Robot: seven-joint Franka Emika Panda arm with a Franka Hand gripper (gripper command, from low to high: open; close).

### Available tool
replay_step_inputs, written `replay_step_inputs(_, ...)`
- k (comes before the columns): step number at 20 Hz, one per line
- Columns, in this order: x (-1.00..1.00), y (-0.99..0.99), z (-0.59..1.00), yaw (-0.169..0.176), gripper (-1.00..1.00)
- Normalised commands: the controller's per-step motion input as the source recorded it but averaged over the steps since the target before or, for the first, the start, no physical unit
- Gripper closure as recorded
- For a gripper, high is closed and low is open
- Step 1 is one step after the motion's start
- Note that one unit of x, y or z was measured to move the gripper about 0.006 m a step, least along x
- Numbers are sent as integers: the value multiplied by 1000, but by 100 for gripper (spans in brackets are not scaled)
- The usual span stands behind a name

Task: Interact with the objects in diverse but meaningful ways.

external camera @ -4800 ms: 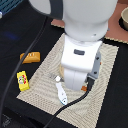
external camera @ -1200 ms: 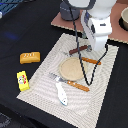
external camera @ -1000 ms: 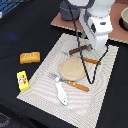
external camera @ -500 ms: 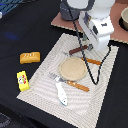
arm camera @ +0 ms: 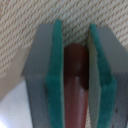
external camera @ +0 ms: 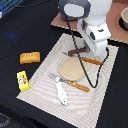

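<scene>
From the exterior view I see the arm reaching down over the striped cloth [external camera: 102, 75], its gripper [external camera: 84, 50] low at the far side of the mat. A dark brown sausage [external camera: 76, 51] pokes out from the gripper toward the exterior view's left, lying close to the cloth; I cannot tell from here whether it rests on the cloth. Just in front of the gripper sits the round tan plate [external camera: 71, 70], and beside it, toward the exterior view's right, an orange-handled utensil [external camera: 91, 61]. A fork with an orange handle [external camera: 70, 83] lies on the near side of the plate, and the white-grey fish [external camera: 61, 93] lies nearer still. Well away from the gripper, off the cloth on the dark table [external camera: 30, 30], I see the orange bread loaf [external camera: 29, 57] and, closer to the camera, the yellow carton [external camera: 22, 80]

In the wrist view the two green pads [arm camera: 54, 70] stand narrow, with the sausage [arm camera: 75, 85] sitting between them. The gap either side is slight, so the hand is closed on the sausage. The striped cloth [arm camera: 30, 20] shows behind
</scene>
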Motion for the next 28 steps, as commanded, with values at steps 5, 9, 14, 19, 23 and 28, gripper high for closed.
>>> replay_step_inputs(5, 61, -110, -637, 17, 100)
replay_step_inputs(9, 245, -27, -286, 23, 100)
replay_step_inputs(14, 353, 0, -35, 22, 100)
replay_step_inputs(19, 220, -86, -33, 8, 100)
replay_step_inputs(23, 162, -94, -7, 1, 100)
replay_step_inputs(28, 59, 68, 478, 12, 100)
